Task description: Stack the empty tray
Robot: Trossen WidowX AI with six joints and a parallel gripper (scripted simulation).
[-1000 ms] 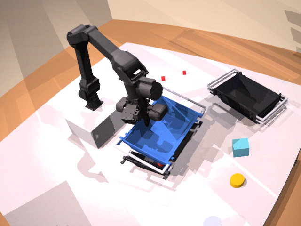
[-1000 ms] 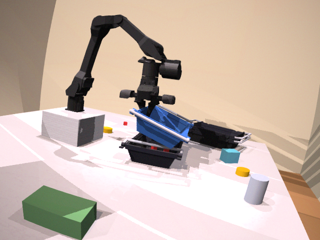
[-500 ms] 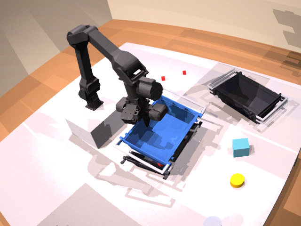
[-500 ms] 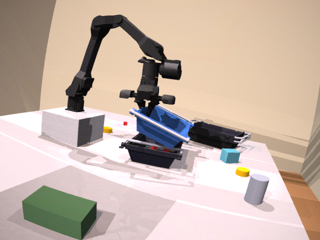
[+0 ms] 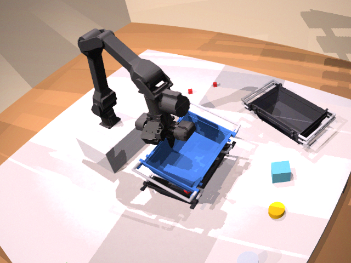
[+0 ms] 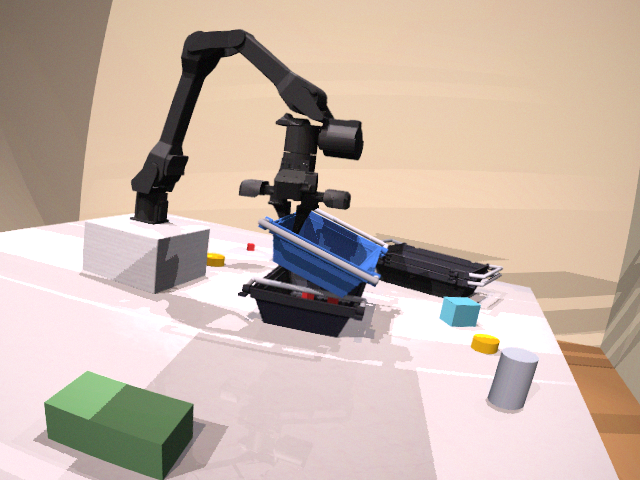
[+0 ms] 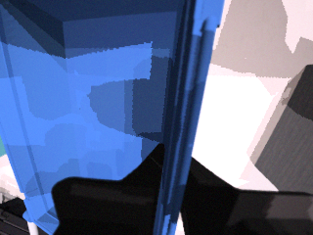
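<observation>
- The blue tray hangs over the loaded black tray, tilted, its side toward the arm's base raised and its opposite side drooping low
- The pincer is clamped on the blue tray's raised long rim, one finger inside the wall and one outside, so the tray's body lies out from the grip, away from the base
- Its long axis runs from end bar to end bar, roughly along that of the loaded tray; the single arm has it alone
- The coming move seems to turn on that droop: the low side would probably have to meet the bars first, the held side easing down afterwards until level
- Near end of the loaded tray: its bar lies across the top, red blocks beneath
- The blue tray hides most of the load and much of the far bar, so contact there cannot be told; in the wrist view the fingers cover part of the rim
</observation>
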